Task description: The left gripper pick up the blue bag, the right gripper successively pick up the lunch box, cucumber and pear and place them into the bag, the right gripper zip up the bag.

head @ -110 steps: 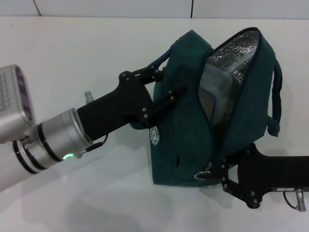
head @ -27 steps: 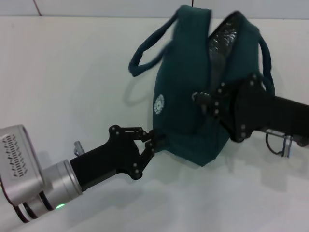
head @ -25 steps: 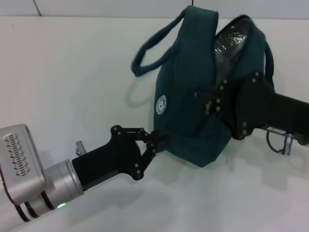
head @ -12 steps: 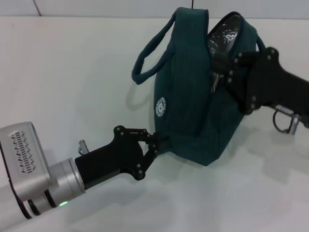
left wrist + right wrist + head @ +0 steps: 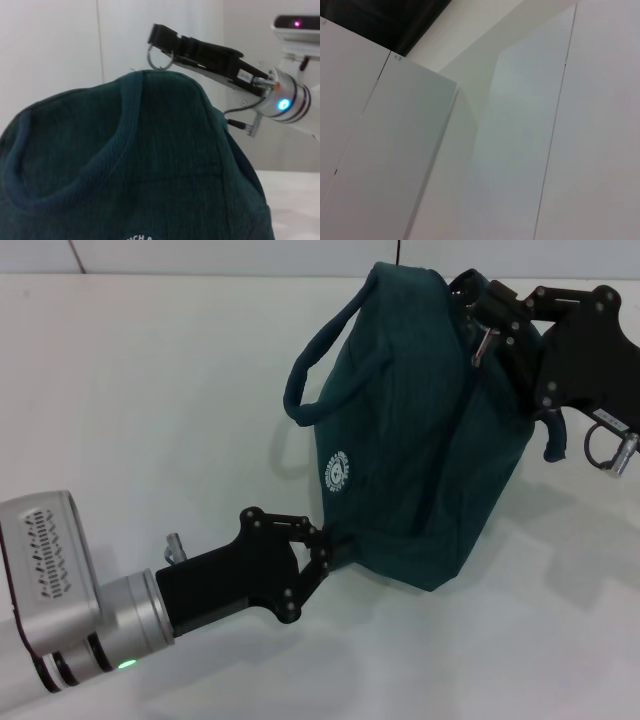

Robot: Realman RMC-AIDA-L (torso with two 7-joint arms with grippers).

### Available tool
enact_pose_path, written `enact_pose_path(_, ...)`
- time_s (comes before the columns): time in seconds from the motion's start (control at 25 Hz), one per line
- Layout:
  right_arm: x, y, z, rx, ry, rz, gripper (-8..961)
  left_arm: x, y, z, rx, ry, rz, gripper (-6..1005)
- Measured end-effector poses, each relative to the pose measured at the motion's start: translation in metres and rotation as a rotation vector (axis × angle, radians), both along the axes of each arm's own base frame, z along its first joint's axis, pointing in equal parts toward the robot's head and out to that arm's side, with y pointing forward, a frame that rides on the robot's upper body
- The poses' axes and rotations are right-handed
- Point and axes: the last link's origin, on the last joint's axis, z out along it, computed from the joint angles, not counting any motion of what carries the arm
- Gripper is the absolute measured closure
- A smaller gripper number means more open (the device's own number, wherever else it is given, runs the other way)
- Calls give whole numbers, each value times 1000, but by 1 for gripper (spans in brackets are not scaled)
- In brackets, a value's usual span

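With the blue bag (image 5: 420, 440) pinched at its lower corner by the left gripper (image 5: 325, 552), the ring-pull (image 5: 160, 56) clamped in the right gripper (image 5: 480, 315) should be drawn steadily along the zipper line.

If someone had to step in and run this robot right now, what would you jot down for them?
Left gripper: shut on the lower corner of the blue bag, steadying it on the white table.
Right gripper: at the bag's top end, shut on the zipper ring.
Lunch box, cucumber, pear: not in view anywhere; presumably inside the bag.
Done: only a small opening with foil lining shows, so the zip looks nearly closed.
Left: check the zip reaches its end, then release both grippers.
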Motion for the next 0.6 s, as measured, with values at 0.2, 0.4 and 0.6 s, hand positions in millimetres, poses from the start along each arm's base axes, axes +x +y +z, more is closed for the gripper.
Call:
enact_pose_path(0.2,0,-1,0,2,-1,1,935,3,3,2,-5,-51,45,866)
enact_pose_path(0.4,0,-2,-2,0,-10,10,935,8,5,6,12,-94,46,848)
enact_pose_path(0.6,1,-2,-3,7,-16,11,935,13,7,15,59,-169,51,794)
